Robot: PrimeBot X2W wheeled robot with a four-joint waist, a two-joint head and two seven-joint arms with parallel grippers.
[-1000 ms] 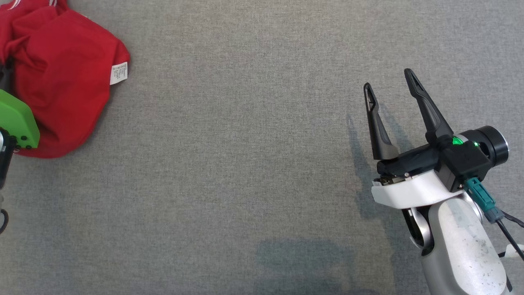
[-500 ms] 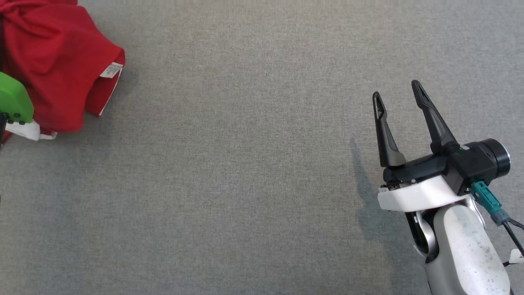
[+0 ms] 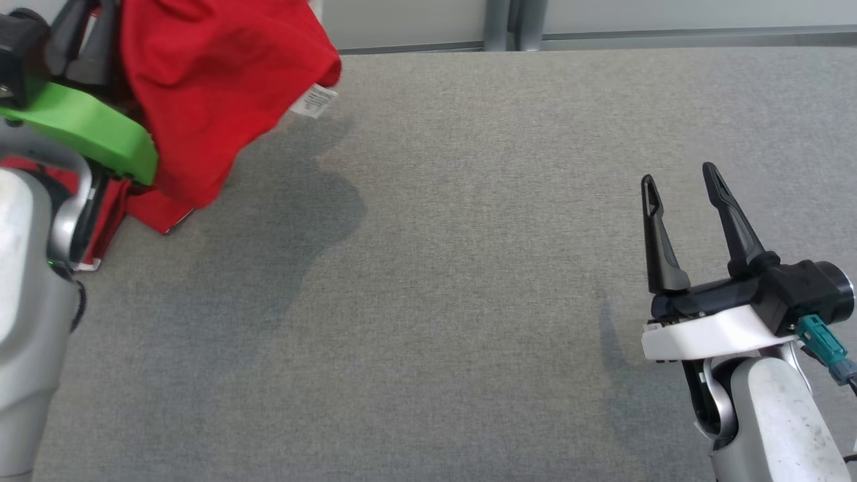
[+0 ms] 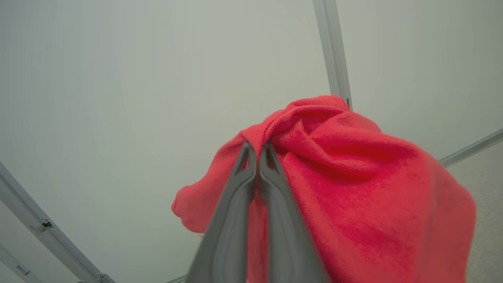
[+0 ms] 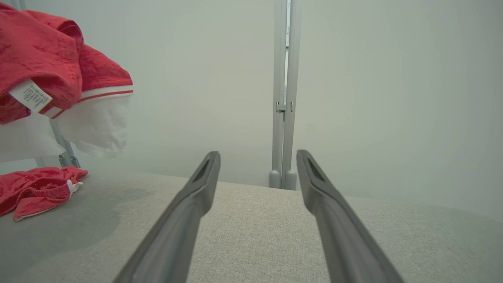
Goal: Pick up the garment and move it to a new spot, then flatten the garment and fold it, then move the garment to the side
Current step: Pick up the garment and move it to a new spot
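Note:
The garment (image 3: 221, 80) is red with white trim and a white label (image 3: 315, 102). It hangs bunched at the far left, above the grey table (image 3: 428, 268). In the left wrist view my left gripper (image 4: 257, 149) is shut on a fold of the garment (image 4: 353, 188). Its green wrist plate (image 3: 87, 130) sits just left of the cloth. From the right wrist view the garment (image 5: 39, 47) hangs in the air and another red cloth lies on the table below it. My right gripper (image 3: 679, 175) stands open at the lower right with nothing between its fingers (image 5: 196, 196).
The table's far edge meets a pale wall with a metal frame post (image 3: 509, 23), also in the right wrist view as the post (image 5: 283, 98). The garment's shadow (image 3: 301, 214) falls on the cloth surface to its right.
My left gripper has raised the garment off the table, so it now hangs instead of lying in a heap. The head camera has tilted up. My right gripper stays open.

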